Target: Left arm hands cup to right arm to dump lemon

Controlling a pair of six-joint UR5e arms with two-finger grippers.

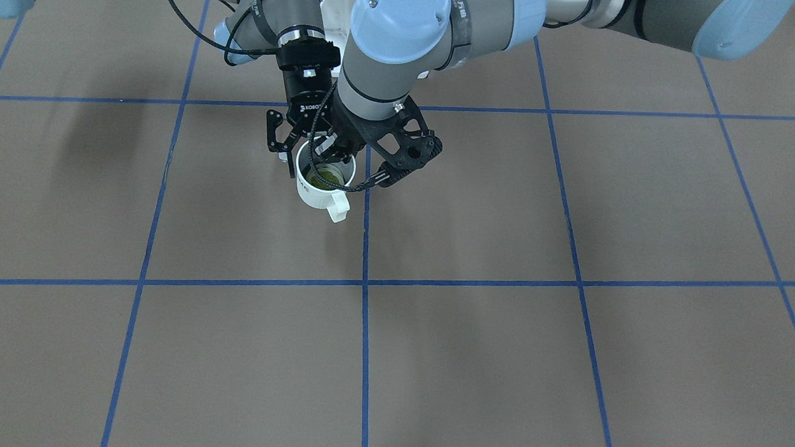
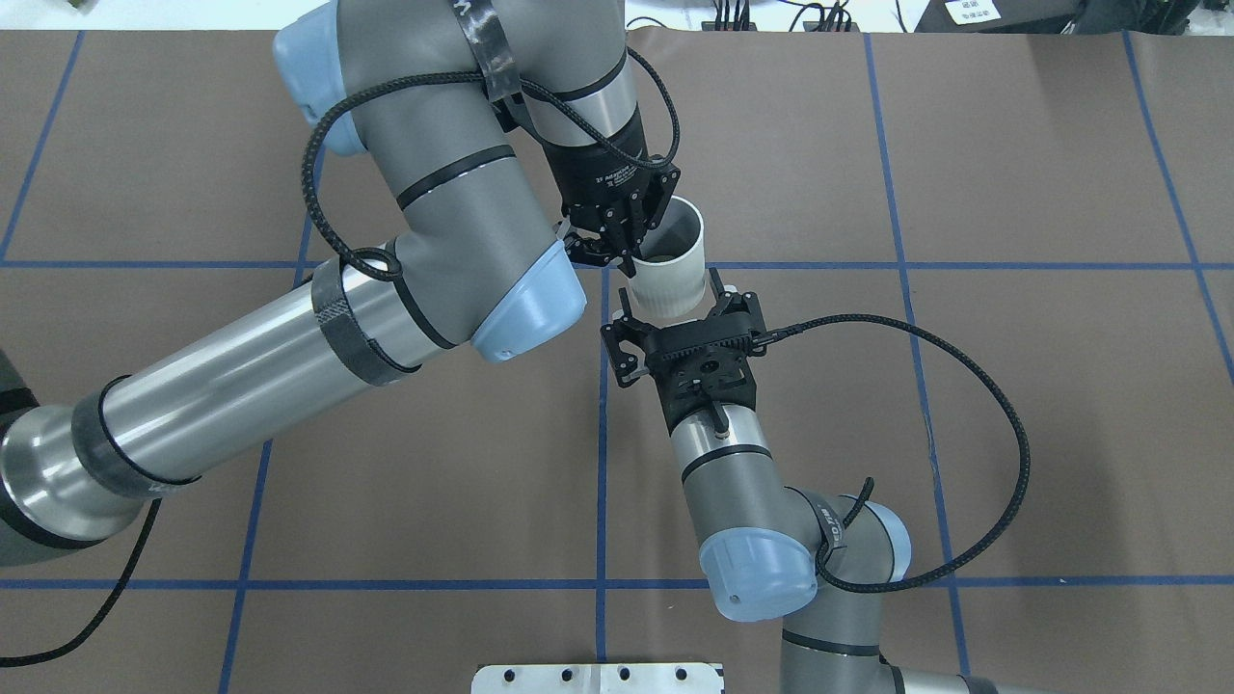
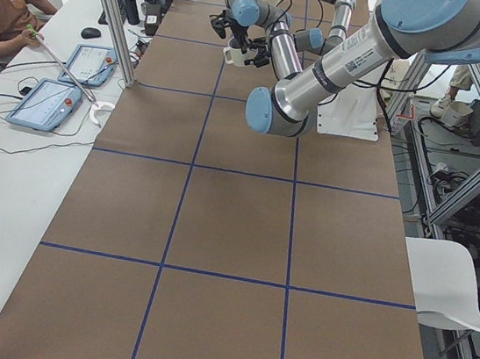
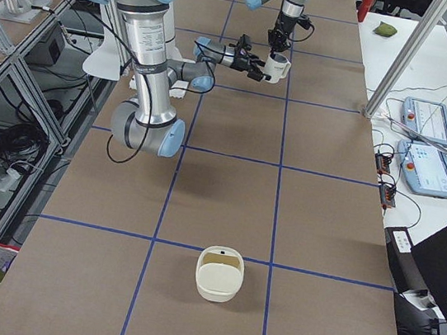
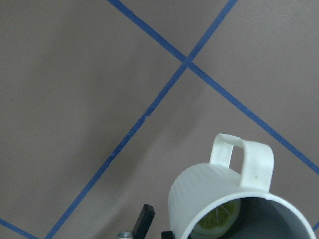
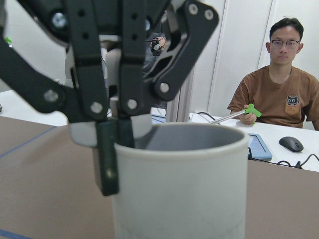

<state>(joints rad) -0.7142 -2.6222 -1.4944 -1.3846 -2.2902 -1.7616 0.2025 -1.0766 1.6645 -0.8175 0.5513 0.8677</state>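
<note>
White ribbed ceramic cup (image 6: 179,184), lemon (image 5: 218,225) inside, rim clamped in left claw (image 6: 119,147); right claw (image 2: 672,301) spread astride it, above blue-taped surface (image 2: 964,386).

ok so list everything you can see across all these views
cup: one, white, held above the table between both end effectors
lemon: one, yellow-green, inside the cup
table: one, brown with a blue tape grid, under the arms
container: one, cream, on the table far from the arms
pendants: two, blue-edged, on the white side bench
people: two, one in a brown shirt, seated at the bench, another partly hidden
mouse: one, black, on the bench
chair: one, white, beside the table
left end effector: one, black, pinching the cup's rim
right end effector: one, black, fingers spread either side of the cup
</note>
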